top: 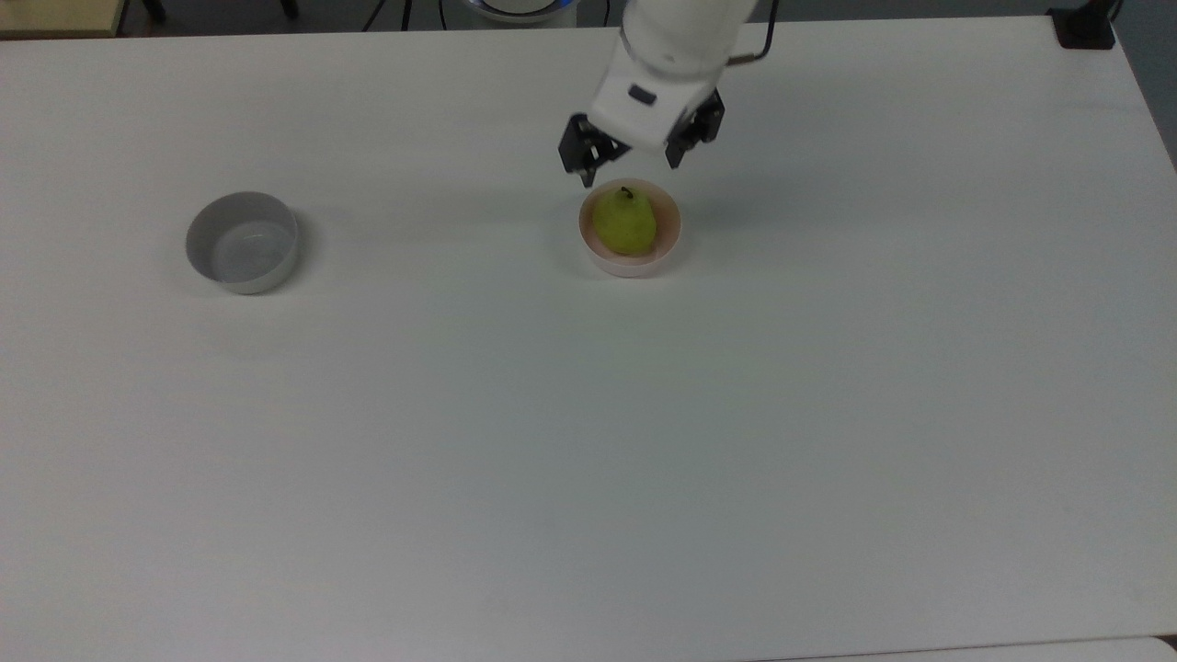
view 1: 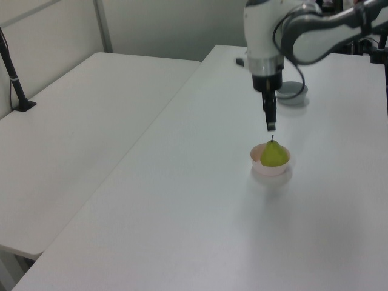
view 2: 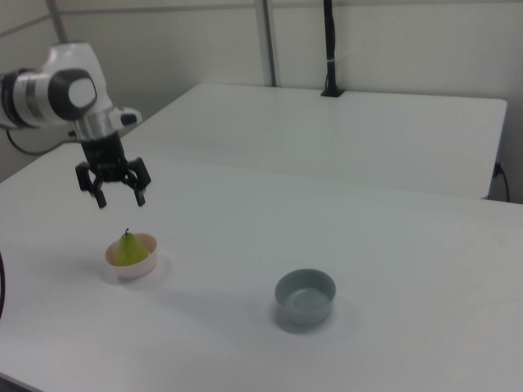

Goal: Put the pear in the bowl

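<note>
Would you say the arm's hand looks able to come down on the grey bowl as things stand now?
Probably yes. The grey bowl stands alone on bare table, its top open, well off to the top view's left of the hand, which hangs open and empty above the pear in the pink bowl. Whether the arm stretches that far is unsure.

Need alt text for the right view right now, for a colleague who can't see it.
A yellow-green pear sits stem-up in a pink bowl on a white table, with the open gripper hanging empty above it. A grey bowl stands apart toward the right view's right.
</note>
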Action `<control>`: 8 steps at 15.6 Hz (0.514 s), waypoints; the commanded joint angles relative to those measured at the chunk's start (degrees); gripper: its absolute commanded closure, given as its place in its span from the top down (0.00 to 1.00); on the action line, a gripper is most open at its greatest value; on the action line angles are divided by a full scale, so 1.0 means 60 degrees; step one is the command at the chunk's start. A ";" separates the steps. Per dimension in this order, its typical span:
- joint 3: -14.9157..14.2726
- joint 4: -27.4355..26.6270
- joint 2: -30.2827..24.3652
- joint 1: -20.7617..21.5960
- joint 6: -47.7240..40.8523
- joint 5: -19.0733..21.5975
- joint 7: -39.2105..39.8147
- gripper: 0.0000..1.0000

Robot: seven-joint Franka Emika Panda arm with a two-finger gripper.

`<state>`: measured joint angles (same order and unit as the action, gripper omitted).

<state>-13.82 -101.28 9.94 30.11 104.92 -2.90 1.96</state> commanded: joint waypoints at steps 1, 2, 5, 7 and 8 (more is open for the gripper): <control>0.1186 -0.0054 -0.1536 -0.1542 -0.0639 0.0014 -0.0180 1.00; 0.1450 -0.0039 -0.1757 -0.1909 -0.0931 0.0014 -0.0180 1.00; 0.1614 0.0444 -0.1862 -0.2424 -0.1739 0.0014 -0.0107 1.00; 0.1629 0.0488 -0.1876 -0.2789 -0.1768 0.0029 -0.0136 1.00; 0.1629 0.0488 -0.1876 -0.3110 -0.1769 0.0043 -0.0107 1.00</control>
<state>-5.08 -99.39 -2.15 15.78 95.67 -2.90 1.92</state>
